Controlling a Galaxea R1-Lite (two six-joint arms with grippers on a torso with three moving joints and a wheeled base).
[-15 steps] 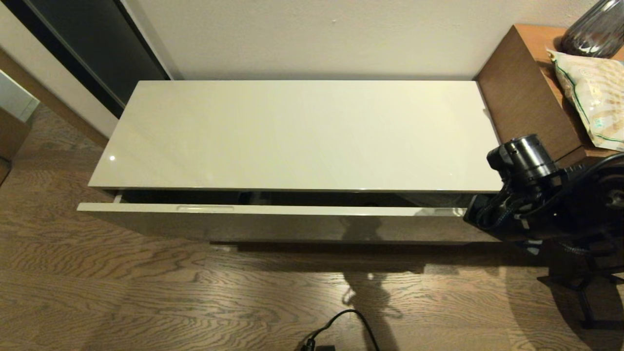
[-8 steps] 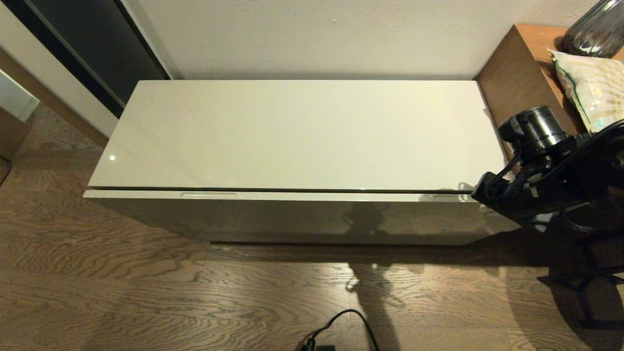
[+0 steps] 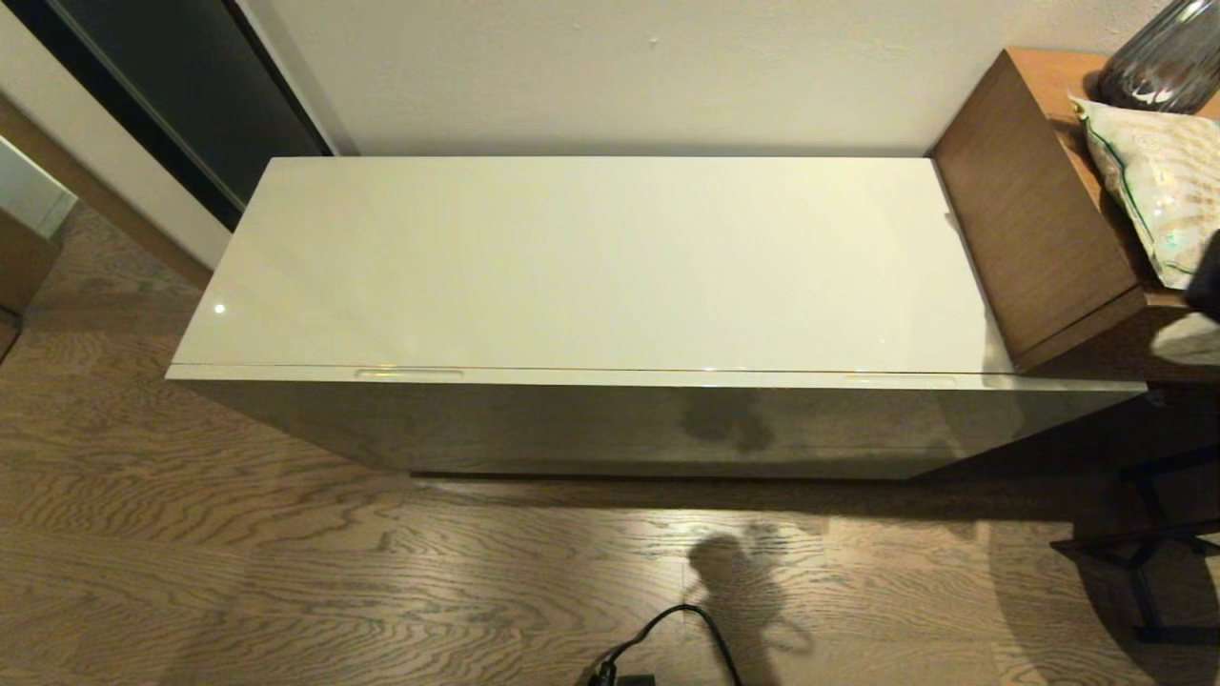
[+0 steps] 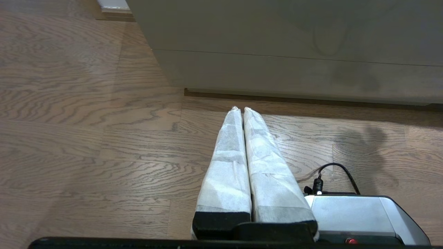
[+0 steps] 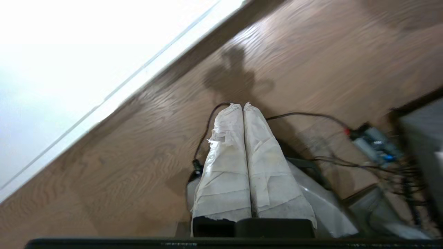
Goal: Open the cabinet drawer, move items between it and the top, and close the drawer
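Note:
The cabinet drawer (image 3: pixel 610 419) is pushed fully in, its front flush under the top (image 3: pixel 591 267), with two slot handles (image 3: pixel 408 373) along its upper edge. The glossy cream top is bare. No tissue pack or slippers show in any view. My left gripper (image 4: pixel 241 109) is shut and empty, low over the wooden floor in front of the cabinet's base (image 4: pixel 294 76). My right gripper (image 5: pixel 242 105) is shut and empty too, pointing down at the floor and cables, off to the right of the cabinet and almost out of the head view.
A brown wooden unit (image 3: pixel 1034 210) stands at the cabinet's right end with a printed bag (image 3: pixel 1158 181) and a dark vase (image 3: pixel 1158 57) on it. A black cable (image 3: pixel 672 634) lies on the floor in front. Loose wires (image 5: pixel 363 145) lie under my right gripper.
The drawer went from partly open to fully shut. My right arm, which was at the drawer's right end, has pulled back to the right and almost left the head view.

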